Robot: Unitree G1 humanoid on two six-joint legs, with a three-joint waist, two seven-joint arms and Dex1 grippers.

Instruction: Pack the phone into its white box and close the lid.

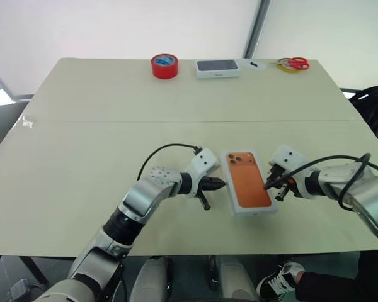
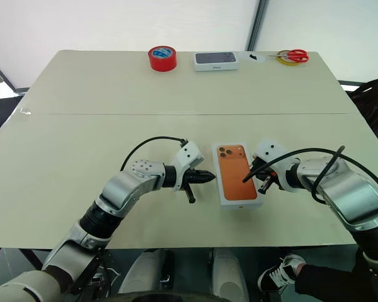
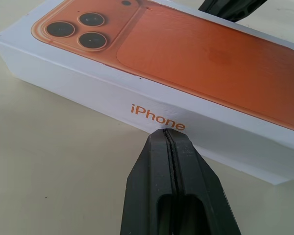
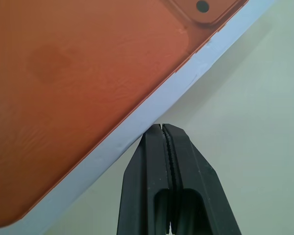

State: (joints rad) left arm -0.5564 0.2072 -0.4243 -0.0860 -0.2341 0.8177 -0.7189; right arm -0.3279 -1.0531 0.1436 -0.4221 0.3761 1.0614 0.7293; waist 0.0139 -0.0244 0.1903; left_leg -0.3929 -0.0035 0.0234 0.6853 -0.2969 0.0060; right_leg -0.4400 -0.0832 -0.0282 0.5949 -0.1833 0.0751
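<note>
The lid [image 1: 249,182], white with an orange phone picture on top, lies flat on the table, closed over the white box, which it hides. The phone itself is hidden. My left gripper [image 1: 222,184] is shut with nothing in it. Its tip is at the lid's left long side [image 3: 88,88], just below the orange "iPhone" lettering. My right gripper [image 1: 266,187] is also shut and empty, its tip at the lid's right long edge [image 4: 152,103]. The two grippers face each other across the lid.
Along the table's far edge stand a red tape roll [image 1: 164,65], a white box with a dark top [image 1: 218,68] and red-handled scissors [image 1: 294,63]. Black cables loop over both wrists. The table's near edge [image 1: 176,255] runs just below the arms.
</note>
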